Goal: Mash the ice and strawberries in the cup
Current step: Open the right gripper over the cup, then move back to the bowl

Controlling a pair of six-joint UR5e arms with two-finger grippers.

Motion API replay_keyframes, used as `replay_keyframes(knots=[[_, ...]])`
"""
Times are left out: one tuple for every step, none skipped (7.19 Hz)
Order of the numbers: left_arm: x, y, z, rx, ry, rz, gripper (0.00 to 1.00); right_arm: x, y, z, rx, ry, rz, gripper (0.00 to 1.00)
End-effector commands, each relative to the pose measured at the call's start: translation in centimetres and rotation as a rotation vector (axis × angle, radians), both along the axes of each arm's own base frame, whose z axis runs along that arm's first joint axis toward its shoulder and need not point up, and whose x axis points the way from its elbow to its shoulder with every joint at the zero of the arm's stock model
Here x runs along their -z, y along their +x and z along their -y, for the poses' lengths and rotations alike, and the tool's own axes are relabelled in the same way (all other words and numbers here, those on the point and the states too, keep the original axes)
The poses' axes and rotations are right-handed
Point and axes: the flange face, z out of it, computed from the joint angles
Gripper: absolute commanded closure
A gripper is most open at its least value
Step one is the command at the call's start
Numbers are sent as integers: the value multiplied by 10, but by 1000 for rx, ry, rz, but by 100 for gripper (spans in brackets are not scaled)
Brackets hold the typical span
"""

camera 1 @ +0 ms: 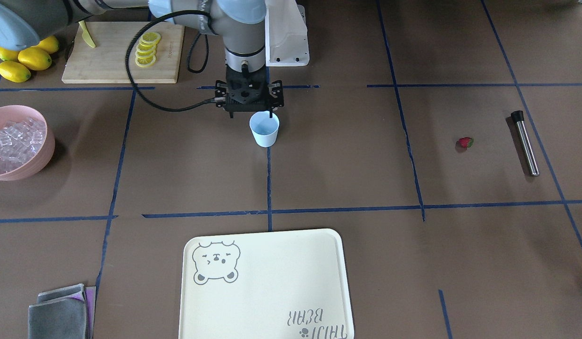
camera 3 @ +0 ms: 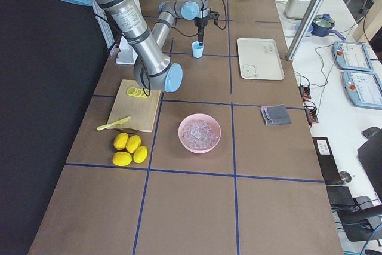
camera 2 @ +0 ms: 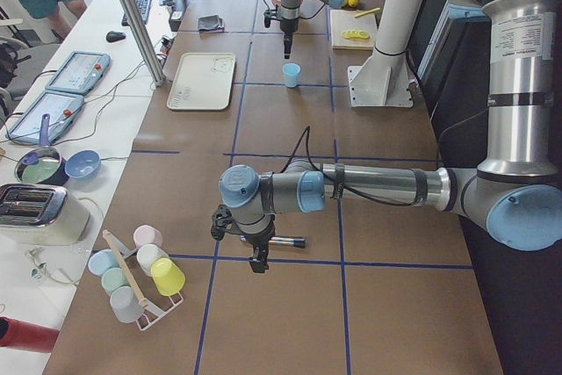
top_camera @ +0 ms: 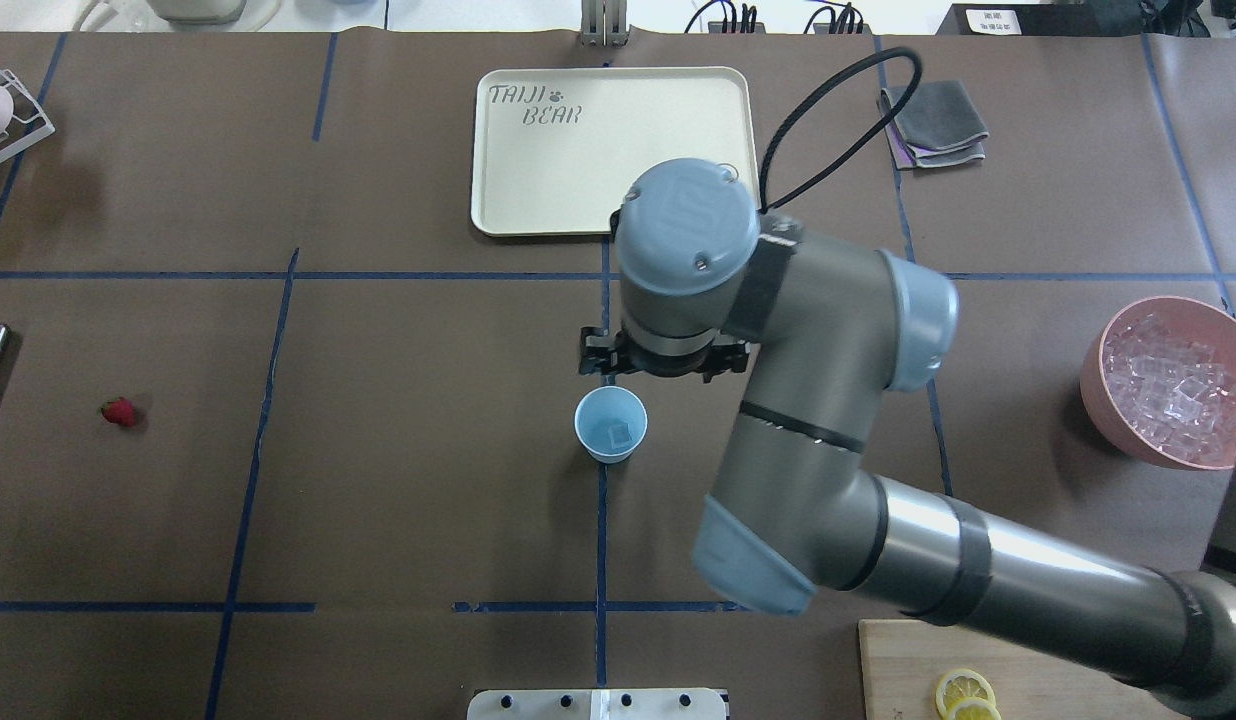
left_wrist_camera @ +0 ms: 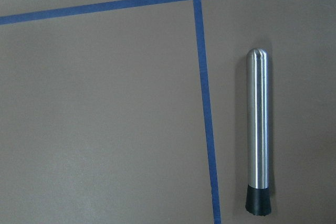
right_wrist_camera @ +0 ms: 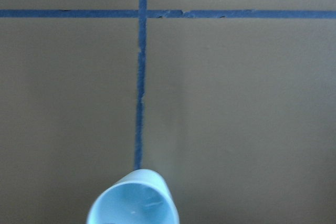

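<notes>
Lying in cup (top_camera: 586,418), ice cube (top_camera: 619,434) (overhead and right wrist); right gripper (camera 1: 251,115) apart above.

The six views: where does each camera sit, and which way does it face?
Front-facing: operators' side of the table, looks steeply down; right arm above the cup.
Overhead: behind and above, looks forward and down; right arm enters from the view's right.
Exterior left: table's left end, looks along it; left arm near.
Exterior right: table's right end; right arm near.
Left wrist: looks straight down on the muddler; no arm shows.
Right wrist: looks down on the cup's rim; no arm shows.
Shared: front-facing and overhead both show the strawberry.
</notes>
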Motion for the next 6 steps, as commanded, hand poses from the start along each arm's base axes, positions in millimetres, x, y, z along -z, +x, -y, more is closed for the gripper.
replay_keyframes(knots=[[0, 0, 0, -1, 0, 0, 0, -61, 117, 31, 89, 96, 8, 1], [0, 0, 0, -1, -1, 0, 0, -98, 159, 41, 116, 121, -25, 1], [0, 0, 0, -1, -1, 0, 0, -140, 200, 52, 159, 149, -74, 1], [0, 0, 0, -1, 0, 0, 0, -180, 244, 60, 166, 143, -74, 2], [1, 0, 0, -2, 1, -2, 0, -224, 287, 58, 114, 111, -65, 2], [1, 1, 0, -2, 3, -2, 0, -274, 328, 48, 55, 68, -65, 2]])
